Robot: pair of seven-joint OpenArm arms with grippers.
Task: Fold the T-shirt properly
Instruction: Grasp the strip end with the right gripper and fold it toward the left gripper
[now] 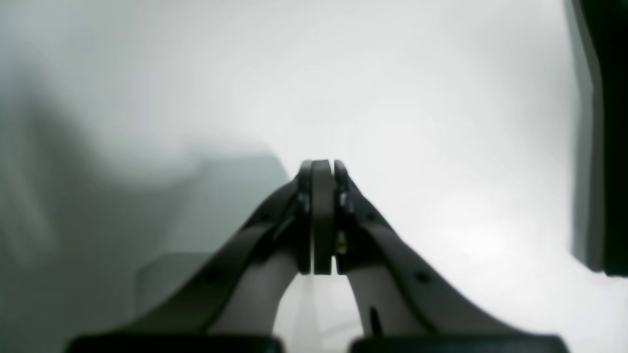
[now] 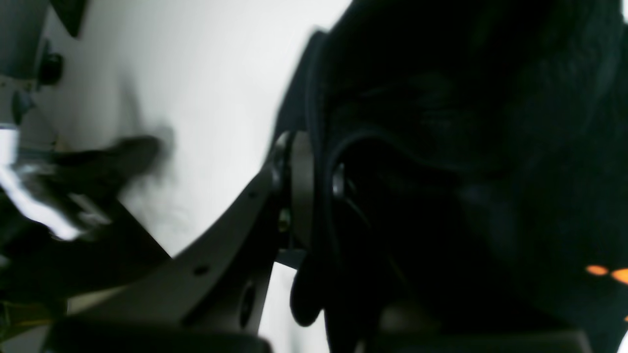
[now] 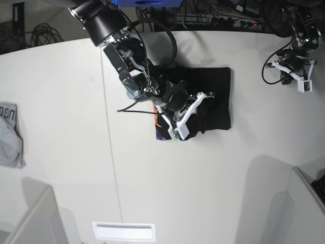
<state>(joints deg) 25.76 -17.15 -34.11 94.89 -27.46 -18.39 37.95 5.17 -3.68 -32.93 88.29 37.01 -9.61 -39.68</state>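
T-shirt (image 3: pixel 210 96) lying bunched mid-worktop (image 3: pixel 61 152) | I'm seeing right gripper (image 2: pixel 314 186) pinching its black cloth, shirt spreading from the jaws toward its far side | left gripper (image 1: pixel 321 166) sitting closed and empty, well apart from the shirt

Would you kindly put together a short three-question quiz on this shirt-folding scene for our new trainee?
1. True or false: the left gripper is holding cloth.
2. What does the right gripper grip? A) the grey garment B) the black T-shirt C) nothing
3. Fill in: the grey garment lies at the table's ____ edge in the base view.

Key:
1. False; it is shut on nothing, over bare table, away from the shirt.
2. B; black fabric sits between its fingers.
3. Left.
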